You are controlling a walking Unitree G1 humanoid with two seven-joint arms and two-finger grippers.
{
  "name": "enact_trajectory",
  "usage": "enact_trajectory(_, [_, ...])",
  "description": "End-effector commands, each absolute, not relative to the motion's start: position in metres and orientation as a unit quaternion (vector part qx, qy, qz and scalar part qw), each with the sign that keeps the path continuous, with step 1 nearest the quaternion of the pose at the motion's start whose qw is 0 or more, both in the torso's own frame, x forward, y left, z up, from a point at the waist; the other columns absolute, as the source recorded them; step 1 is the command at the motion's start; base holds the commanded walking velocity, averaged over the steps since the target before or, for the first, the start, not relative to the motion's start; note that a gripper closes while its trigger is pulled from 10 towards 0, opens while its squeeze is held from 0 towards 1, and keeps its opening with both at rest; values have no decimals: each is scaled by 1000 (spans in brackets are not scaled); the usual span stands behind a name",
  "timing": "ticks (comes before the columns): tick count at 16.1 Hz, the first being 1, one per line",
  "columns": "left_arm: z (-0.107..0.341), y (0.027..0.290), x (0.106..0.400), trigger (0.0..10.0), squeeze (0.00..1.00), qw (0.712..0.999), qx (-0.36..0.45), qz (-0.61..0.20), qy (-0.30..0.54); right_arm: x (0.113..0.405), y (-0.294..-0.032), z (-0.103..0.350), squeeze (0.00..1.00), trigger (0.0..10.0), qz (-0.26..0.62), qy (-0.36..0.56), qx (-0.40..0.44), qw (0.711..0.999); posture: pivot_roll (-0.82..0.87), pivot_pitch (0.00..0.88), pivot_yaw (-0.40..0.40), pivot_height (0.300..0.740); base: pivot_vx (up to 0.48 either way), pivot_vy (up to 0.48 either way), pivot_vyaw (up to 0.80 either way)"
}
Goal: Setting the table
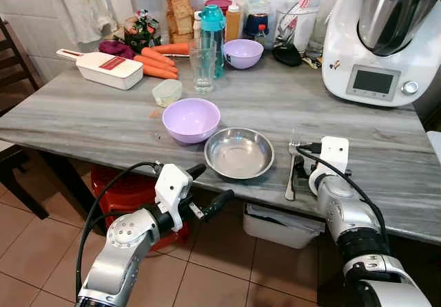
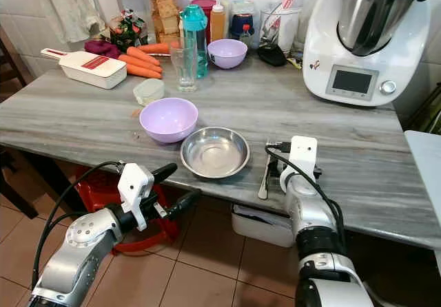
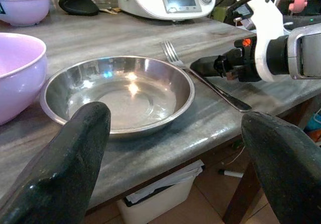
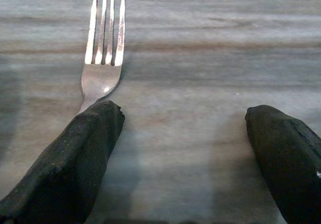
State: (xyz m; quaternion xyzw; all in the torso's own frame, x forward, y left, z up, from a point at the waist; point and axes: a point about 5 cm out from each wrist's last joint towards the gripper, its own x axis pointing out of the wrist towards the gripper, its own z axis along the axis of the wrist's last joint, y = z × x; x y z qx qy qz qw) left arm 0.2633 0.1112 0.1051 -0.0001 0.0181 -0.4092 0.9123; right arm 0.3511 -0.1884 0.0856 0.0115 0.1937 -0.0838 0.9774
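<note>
A shallow steel plate [image 1: 239, 153] sits near the front edge of the grey table [image 1: 103, 124], with a lilac bowl [image 1: 191, 119] touching its left rim. A fork [image 1: 291, 173] lies just right of the plate, tines pointing away from me. My right gripper [image 1: 301, 174] is low over the fork's handle and open; in the right wrist view the fork [image 4: 104, 48] runs under one of the fingers [image 4: 75, 158], the other standing wide of it. My left gripper [image 1: 210, 185] hovers open in front of and just above the table edge, facing the plate [image 3: 118, 91], holding nothing.
Behind stand a drinking glass [image 1: 202, 66], a teal bottle [image 1: 213, 32], a second lilac bowl [image 1: 243, 53], carrots [image 1: 158, 62], a white slicer [image 1: 109, 68] and a big white kitchen machine [image 1: 382, 38]. Under the table are a red stool [image 1: 120, 190] and a white bin [image 1: 275, 224].
</note>
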Motion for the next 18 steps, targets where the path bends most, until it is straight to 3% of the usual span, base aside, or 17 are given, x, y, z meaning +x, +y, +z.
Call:
enact_trajectory(1, [108, 110, 263, 10000, 0, 911, 4, -413, 12, 354, -181, 87, 0, 10000, -66, 194, 18, 979, -68, 12, 6, 740, 0, 0, 0])
enact_trajectory(10, [109, 110, 264, 10000, 0, 911, 2, -412, 8, 346, -192, 108, 0, 10000, -110, 139, 16, 984, -72, 4, 10, 740, 0, 0, 0])
enact_trajectory(18, [128, 112, 269, 10000, 0, 919, -16, -391, -37, 291, -201, 132, 0, 10000, -133, 13, -29, 991, -50, 0, -18, 740, 0, 0, 0])
